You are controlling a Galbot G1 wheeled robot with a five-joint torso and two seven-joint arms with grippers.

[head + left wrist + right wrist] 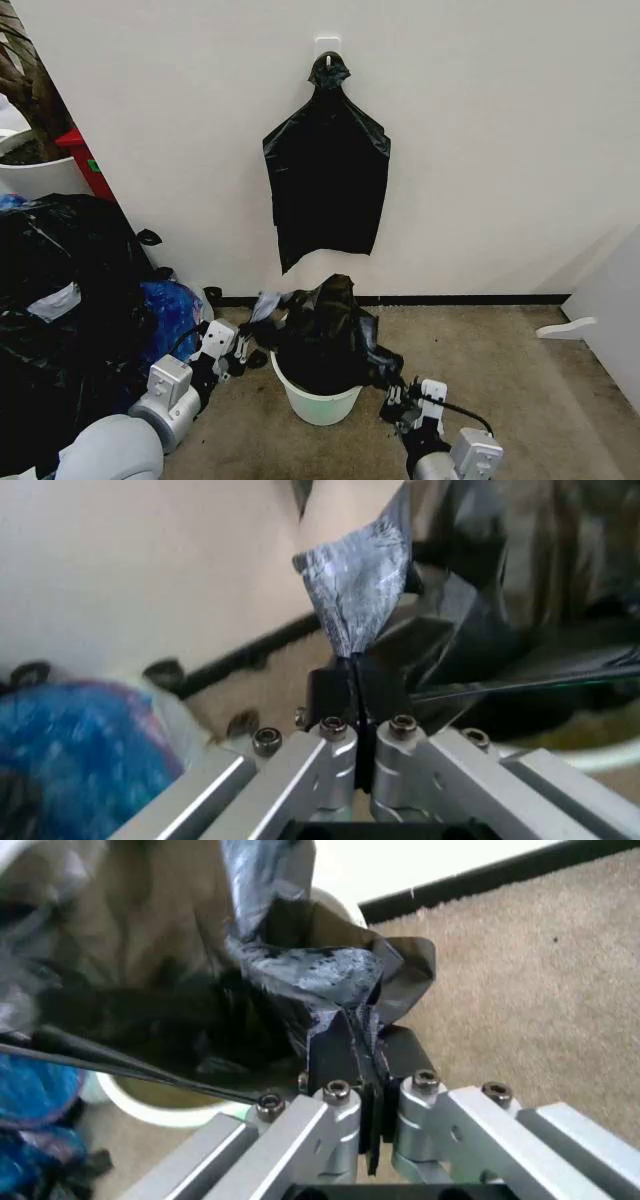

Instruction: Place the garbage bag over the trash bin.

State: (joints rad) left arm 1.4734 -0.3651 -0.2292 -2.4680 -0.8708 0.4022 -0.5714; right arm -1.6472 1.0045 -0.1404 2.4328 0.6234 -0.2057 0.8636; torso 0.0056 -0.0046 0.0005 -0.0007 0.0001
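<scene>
The cream-white trash bin (318, 403) stands on the carpet by the wall. The glossy black garbage bag (325, 335) bunches up over and inside its mouth. At the bin's left, my left gripper (243, 350) is shut on a flap of the garbage bag (360, 577). At the bin's right, my right gripper (393, 392) is shut on the other edge of the garbage bag (320, 982). The wrist views show the bin's rim (600, 757) (130, 1102) under the film.
A black bag (327, 170) hangs from a wall hook above the bin. Big bulging black sacks (60, 300) and a blue bag (170, 310) crowd the left. A white planter (30, 170) stands behind them. Open carpet (510, 380) lies right.
</scene>
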